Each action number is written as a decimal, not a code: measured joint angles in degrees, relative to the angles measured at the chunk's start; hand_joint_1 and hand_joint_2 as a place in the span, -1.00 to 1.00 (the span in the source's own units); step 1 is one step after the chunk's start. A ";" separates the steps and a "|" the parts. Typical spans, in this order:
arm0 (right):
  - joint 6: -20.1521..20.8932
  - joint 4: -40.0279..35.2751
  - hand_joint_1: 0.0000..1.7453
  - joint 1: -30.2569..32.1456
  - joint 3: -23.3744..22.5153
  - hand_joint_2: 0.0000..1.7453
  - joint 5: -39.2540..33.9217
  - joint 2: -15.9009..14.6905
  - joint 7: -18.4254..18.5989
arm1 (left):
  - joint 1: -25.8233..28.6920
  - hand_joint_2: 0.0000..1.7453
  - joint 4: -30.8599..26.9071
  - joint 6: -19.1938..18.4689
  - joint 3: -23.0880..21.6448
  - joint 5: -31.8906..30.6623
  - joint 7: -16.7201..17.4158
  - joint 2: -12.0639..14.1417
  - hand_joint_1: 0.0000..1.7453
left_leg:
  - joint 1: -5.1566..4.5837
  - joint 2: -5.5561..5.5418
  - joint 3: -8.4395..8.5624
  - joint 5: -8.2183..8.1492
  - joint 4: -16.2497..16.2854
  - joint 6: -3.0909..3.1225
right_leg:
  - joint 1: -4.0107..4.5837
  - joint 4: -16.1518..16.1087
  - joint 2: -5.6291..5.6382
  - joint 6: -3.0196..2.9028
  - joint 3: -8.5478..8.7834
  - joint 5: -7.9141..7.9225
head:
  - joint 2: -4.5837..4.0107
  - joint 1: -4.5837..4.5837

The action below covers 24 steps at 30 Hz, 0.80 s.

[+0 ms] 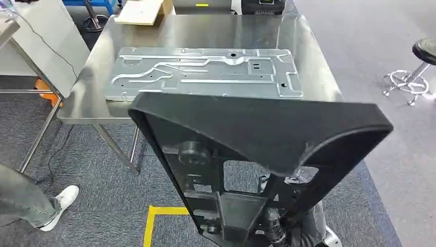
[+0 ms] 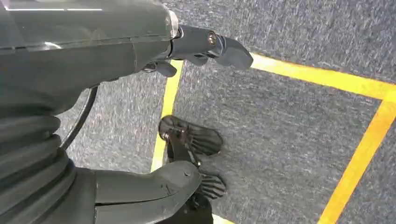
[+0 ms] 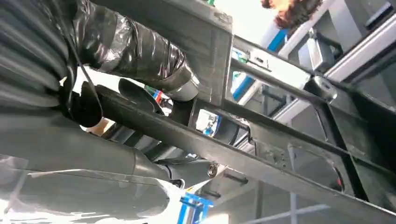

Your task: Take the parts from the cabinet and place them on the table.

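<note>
head view: a big black plastic part with ribs and holes fills the lower middle, tilted, in front of the shiny surface, where a flat grey metal plate lies.
left wrist view: the left robot hand hangs over the carpet, fingers apart, holding nothing.
right wrist view: the right robot hand is wrapped around a bar of the black part.

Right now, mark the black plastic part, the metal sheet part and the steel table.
black plastic part [image 1: 267, 128], head view, its broad upper face
metal sheet part [image 1: 205, 72], head view, its stamped middle
steel table [image 1: 205, 32], head view, bare far top
</note>
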 joint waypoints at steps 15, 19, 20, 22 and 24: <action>-0.81 -1.44 1.00 0.47 -0.09 1.00 -2.16 0.46 -2.95 | 0.26 1.00 0.00 0.26 0.00 -0.98 0.15 0.92 -1.00 | 0.26 0.03 -5.22 4.50 1.37 0.87 | 0.51 -0.75 0.22 1.55 5.82 -4.98 | 0.00 0.02; -0.77 -2.03 1.00 1.03 -0.50 1.00 -1.66 0.46 -2.99 | 0.19 1.00 0.00 0.13 0.00 -0.98 0.02 1.07 -1.00 | 0.37 0.34 -4.32 3.75 1.09 2.00 | -0.07 13.41 -0.01 2.43 -1.77 -10.98 | 0.00 0.02; -0.72 -2.03 1.00 1.24 -0.52 1.00 -1.53 0.46 -2.99 | 0.21 1.00 0.00 0.00 0.00 -0.98 -0.02 1.07 -1.00 | 0.35 0.34 -4.11 3.46 1.10 2.00 | -0.14 17.49 -0.01 2.56 -4.55 -11.90 | 0.00 0.02; -0.72 -2.01 1.00 1.40 -0.57 1.00 -1.33 0.46 -2.99 | 0.21 1.00 0.00 -0.09 0.00 -0.98 -0.09 1.09 -1.00 | 0.42 0.29 -3.00 2.68 1.09 1.79 | -0.22 17.86 -0.02 2.61 -6.60 -8.63 | 0.00 0.02; -0.72 -2.01 1.00 1.39 -0.59 1.00 -1.20 0.44 -2.99 | 0.20 1.00 0.00 -0.13 0.00 -0.98 -0.13 1.09 -1.00 | 0.42 0.18 -1.39 1.65 1.08 1.52 | -0.22 8.86 -0.14 2.14 -3.56 -1.63 | 0.00 0.04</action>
